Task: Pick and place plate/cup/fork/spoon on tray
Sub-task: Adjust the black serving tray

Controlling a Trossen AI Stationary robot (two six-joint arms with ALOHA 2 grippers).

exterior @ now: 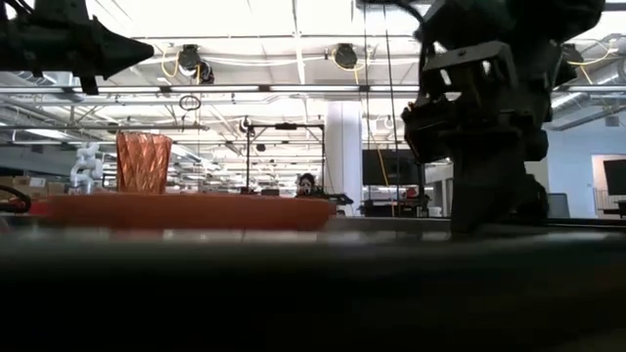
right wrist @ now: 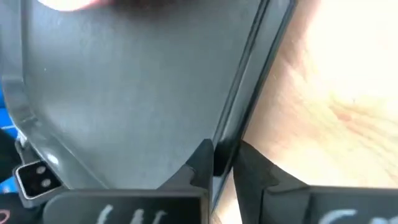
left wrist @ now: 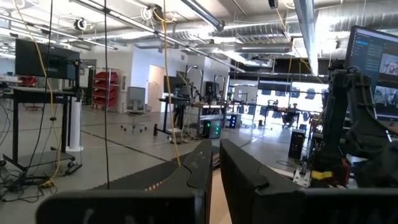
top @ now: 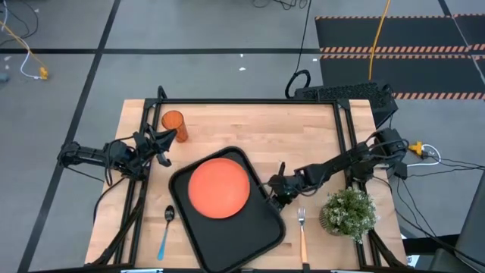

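The black tray (top: 227,216) lies slightly turned on the near middle of the wooden table (top: 258,129), and the orange plate (top: 218,188) rests flat inside its far half. The right gripper (top: 274,196) reaches in from the right and is down at the tray's right rim. In the right wrist view its two fingers (right wrist: 200,163) are pressed in on either side of the raised rim (right wrist: 239,93), one finger over the tray's floor and the other over the bare wood, so it is pinching the tray's edge.

The left gripper (top: 163,142) hangs over the far left part of the table, just beside the cup (top: 173,123), which stands upright on the wood near the far left corner, apart from the tray. The left wrist view shows its fingers (left wrist: 202,165) pressed nearly together with only a thin slit between them and nothing held; they point out toward the room.

The spoon (top: 165,227) lies on the table just left of the tray, bowl toward the far side and blue handle toward the near edge. The fork (top: 301,231) lies just right of the tray, tines far, tan handle near. A small potted plant (top: 347,212) stands at the near right of the table, beside the fork.

In the low view the cup (exterior: 143,162) shows beyond the plate's (exterior: 186,210) orange edge.
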